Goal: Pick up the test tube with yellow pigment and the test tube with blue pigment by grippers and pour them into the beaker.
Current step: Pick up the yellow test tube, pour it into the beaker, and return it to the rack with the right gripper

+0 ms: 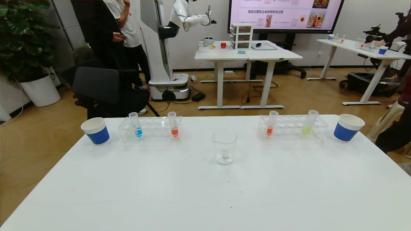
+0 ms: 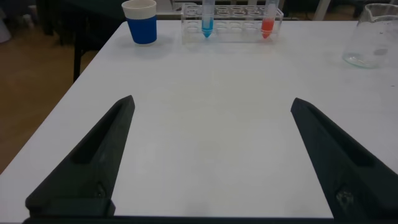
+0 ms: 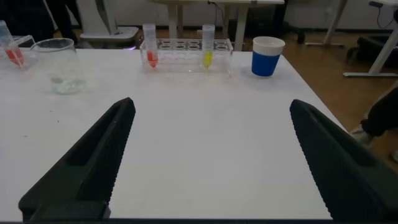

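Note:
The beaker (image 1: 224,147) stands at the middle of the white table (image 1: 205,192); it also shows in the left wrist view (image 2: 373,43) and the right wrist view (image 3: 59,65). The test tube with blue pigment (image 1: 136,125) stands in the left clear rack (image 1: 151,128), also in the left wrist view (image 2: 208,18). The test tube with yellow pigment (image 1: 309,123) stands in the right clear rack (image 1: 292,127), also in the right wrist view (image 3: 208,46). My left gripper (image 2: 211,106) and right gripper (image 3: 211,106) are open and empty over bare table, well short of the racks. Neither shows in the head view.
Each rack also holds a tube with orange-red liquid, one on the left (image 1: 173,124) and one on the right (image 1: 271,123). Blue paper cups stand at the far left (image 1: 95,130) and far right (image 1: 347,127). Chairs, people and other tables lie beyond the far edge.

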Motion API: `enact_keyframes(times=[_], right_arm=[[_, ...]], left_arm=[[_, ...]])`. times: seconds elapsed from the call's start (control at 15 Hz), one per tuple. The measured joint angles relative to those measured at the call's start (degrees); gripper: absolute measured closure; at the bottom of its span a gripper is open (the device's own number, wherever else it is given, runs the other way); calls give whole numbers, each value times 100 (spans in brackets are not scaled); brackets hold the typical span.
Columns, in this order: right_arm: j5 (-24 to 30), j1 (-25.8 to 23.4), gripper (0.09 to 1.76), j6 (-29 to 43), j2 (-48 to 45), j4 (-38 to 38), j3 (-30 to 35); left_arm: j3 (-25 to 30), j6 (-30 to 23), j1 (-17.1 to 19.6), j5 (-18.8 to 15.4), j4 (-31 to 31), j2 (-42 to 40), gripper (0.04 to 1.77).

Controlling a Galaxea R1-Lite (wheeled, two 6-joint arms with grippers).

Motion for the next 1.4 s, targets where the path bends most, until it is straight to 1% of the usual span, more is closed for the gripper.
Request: enact_keyframes(times=[0.13, 0.27, 0.6, 0.93, 1.2, 1.4], right_arm=[[4, 74, 11, 44, 638, -363, -410], [6, 144, 11, 68, 1574, -1092, -733], [45, 185, 11, 96, 4432, -3310, -1259], [302, 116, 11, 105, 7071, -5543, -1485], [383, 11, 11, 101, 9066, -7398, -1774], [451, -99, 11, 99, 10379, -8481, -2075]], left_arm=[[0, 2, 0, 0, 0, 0, 6], [0, 0, 0, 0, -2, 0, 6], [0, 0, 0, 0, 0, 0, 6], [0, 0, 0, 2, 0, 0, 6], [0, 0, 0, 0, 0, 0, 6], [0, 2, 0, 0, 0, 0, 6]])
